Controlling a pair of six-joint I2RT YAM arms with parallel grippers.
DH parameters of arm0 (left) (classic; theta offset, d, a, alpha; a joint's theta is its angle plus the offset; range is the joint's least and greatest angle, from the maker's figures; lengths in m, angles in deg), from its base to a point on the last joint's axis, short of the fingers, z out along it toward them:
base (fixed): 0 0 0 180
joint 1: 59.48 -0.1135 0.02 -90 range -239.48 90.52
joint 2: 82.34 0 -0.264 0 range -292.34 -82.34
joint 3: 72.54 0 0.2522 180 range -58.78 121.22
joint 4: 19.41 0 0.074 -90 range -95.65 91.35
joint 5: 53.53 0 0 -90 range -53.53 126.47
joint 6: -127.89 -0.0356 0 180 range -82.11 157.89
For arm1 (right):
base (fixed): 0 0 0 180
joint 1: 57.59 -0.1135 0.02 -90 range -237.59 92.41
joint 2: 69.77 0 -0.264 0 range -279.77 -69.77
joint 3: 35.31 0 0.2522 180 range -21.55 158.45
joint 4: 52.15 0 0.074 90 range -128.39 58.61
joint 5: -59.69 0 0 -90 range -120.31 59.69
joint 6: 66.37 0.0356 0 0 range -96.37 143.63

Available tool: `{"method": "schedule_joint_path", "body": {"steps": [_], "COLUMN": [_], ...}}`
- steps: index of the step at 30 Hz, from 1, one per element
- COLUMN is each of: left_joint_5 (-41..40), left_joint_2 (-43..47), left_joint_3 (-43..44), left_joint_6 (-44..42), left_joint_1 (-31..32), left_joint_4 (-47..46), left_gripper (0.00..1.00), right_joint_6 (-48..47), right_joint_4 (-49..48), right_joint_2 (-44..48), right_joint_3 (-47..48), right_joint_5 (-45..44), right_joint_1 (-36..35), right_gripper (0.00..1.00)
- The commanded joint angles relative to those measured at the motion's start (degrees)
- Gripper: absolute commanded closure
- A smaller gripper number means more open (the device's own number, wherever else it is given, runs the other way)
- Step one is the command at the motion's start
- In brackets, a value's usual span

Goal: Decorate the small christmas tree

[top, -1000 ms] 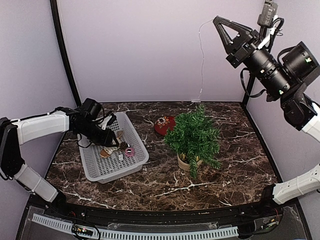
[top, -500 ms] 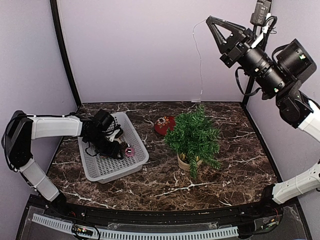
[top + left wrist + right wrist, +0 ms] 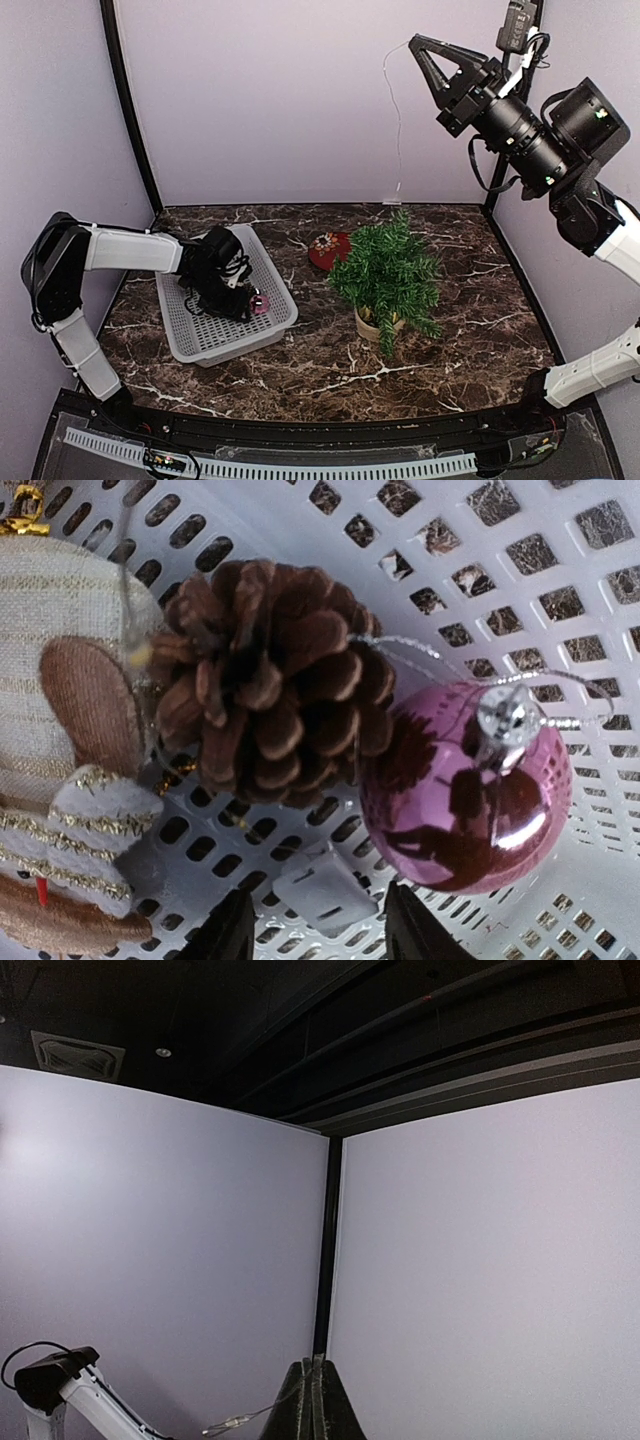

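The small christmas tree (image 3: 388, 268) stands in its beige pot (image 3: 372, 325) right of the table's middle. My left gripper (image 3: 235, 300) is down inside the white basket (image 3: 215, 340). In the left wrist view it (image 3: 320, 930) is open, its fingertips on either side of a small white tag (image 3: 325, 888). Just beyond lie a brown pine cone (image 3: 270, 685) and a shiny pink ball (image 3: 465, 785). My right gripper (image 3: 415, 45) is raised high at the back right, shut on a thin wire (image 3: 399, 120) that hangs down to the table behind the tree. The wire (image 3: 245, 1418) leaves the closed fingertips (image 3: 316, 1365).
A striped fabric ornament (image 3: 70, 780) lies left of the pine cone in the basket. A red heart-shaped ornament (image 3: 328, 249) rests on the marble table just left of the tree. Purple walls close in the back and both sides.
My left gripper has dropped down into the basket and opened a little. The right arm has shifted slightly left, carrying the wire.
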Motion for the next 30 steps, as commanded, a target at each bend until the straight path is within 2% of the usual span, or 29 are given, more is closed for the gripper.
{"method": "schedule_joint_path", "body": {"steps": [1,4,6,12,14,22,30], "left_joint_5": [-1.48,-1.11,-1.35,-5.09,-5.80,-7.07,-3.85], "left_joint_2": [-1.20,-0.68,-0.63,-1.69,0.64,15.20,27.97], "left_joint_3": [1.19,1.62,1.66,2.71,2.61,7.18,9.76], "left_joint_6": [1.08,1.29,1.32,1.59,1.93,1.72,-0.92], "left_joint_1": [0.60,1.18,1.26,1.28,1.23,1.35,1.45], "left_joint_4": [0.06,-0.21,-0.45,2.01,2.48,7.78,5.16], "left_gripper": [0.52,0.48,0.49,0.78,0.83,0.90,0.92], "right_joint_6": [-0.58,-0.61,-0.61,-0.52,-0.46,0.71,3.47], "right_joint_4": [-1.13,-1.04,-1.20,-0.55,-0.16,2.79,6.07], "right_joint_2": [-0.12,-0.03,-0.03,0.67,1.19,3.88,9.01], "right_joint_3": [0.78,0.64,0.44,0.18,-0.16,-1.34,-4.43], "right_joint_5": [0.03,-0.09,-0.06,-0.32,-0.55,0.26,0.16], "right_joint_1": [0.24,0.23,0.23,0.28,0.23,0.23,0.28], "right_gripper": [1.00,1.00,1.00,1.00,1.00,1.00,1.00]}}
